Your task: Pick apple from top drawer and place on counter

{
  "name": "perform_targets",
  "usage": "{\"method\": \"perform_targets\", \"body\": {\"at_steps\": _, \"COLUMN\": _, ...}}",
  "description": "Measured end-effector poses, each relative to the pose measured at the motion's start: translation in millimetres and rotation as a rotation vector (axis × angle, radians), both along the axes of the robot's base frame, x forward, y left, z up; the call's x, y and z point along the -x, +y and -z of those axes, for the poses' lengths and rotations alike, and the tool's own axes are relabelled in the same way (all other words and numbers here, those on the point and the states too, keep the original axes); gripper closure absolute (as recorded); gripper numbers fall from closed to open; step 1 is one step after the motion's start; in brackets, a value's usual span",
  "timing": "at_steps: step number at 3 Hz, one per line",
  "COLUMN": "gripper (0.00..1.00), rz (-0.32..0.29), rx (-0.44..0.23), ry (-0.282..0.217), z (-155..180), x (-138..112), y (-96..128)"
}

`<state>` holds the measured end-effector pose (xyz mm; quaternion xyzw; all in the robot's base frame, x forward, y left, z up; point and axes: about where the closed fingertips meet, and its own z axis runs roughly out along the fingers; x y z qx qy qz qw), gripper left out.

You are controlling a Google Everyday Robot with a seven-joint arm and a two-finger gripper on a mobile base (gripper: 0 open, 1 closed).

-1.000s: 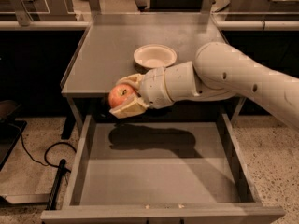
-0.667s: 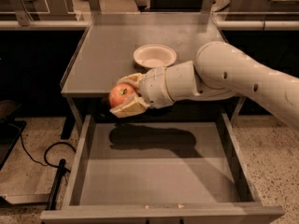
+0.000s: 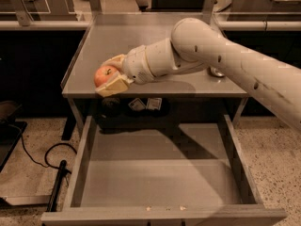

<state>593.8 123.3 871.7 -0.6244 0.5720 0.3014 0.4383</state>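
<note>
My gripper point(image 3: 110, 75) is shut on the apple point(image 3: 103, 75), a small red-orange fruit with a yellowish patch. It holds the apple just above the front left part of the grey counter point(image 3: 117, 36). The arm point(image 3: 216, 51) reaches in from the right across the counter. The top drawer point(image 3: 160, 173) stands pulled open below the counter, and its grey floor is bare. The white bowl is hidden behind the arm.
A shiny metal object point(image 3: 216, 72) peeks out under the arm at the counter's right side. Two small labels point(image 3: 145, 104) sit under the counter's front edge. A black cable point(image 3: 33, 157) lies on the speckled floor at the left.
The arm has lifted and moved back over the counter with the apple. The apple now hangs above the counter's front left corner instead of over the drawer. The bowl is now covered.
</note>
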Motion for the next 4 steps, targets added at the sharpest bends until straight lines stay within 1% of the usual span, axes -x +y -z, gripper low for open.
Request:
{"method": "perform_targets", "body": {"at_steps": 1, "gripper": 1.00, "rz": 0.006, "rx": 0.000, "ry": -0.002, "z": -1.9, "x": -0.8, "y": 1.4}}
{"method": "perform_targets", "body": {"at_steps": 2, "gripper": 1.00, "rz": 0.033, "rx": 0.002, "ry": -0.008, "z": -12.6, "x": -15.8, "y": 8.6}}
{"method": "perform_targets", "body": {"at_steps": 3, "gripper": 1.00, "rz": 0.049, "rx": 0.030, "ry": 0.003, "z": -18.8, "x": -29.5, "y": 17.6}}
{"method": "perform_targets", "body": {"at_steps": 4, "gripper": 1.00, "rz": 0.053, "rx": 0.041, "ry": 0.041, "z": -11.8, "x": -37.9, "y": 23.8}}
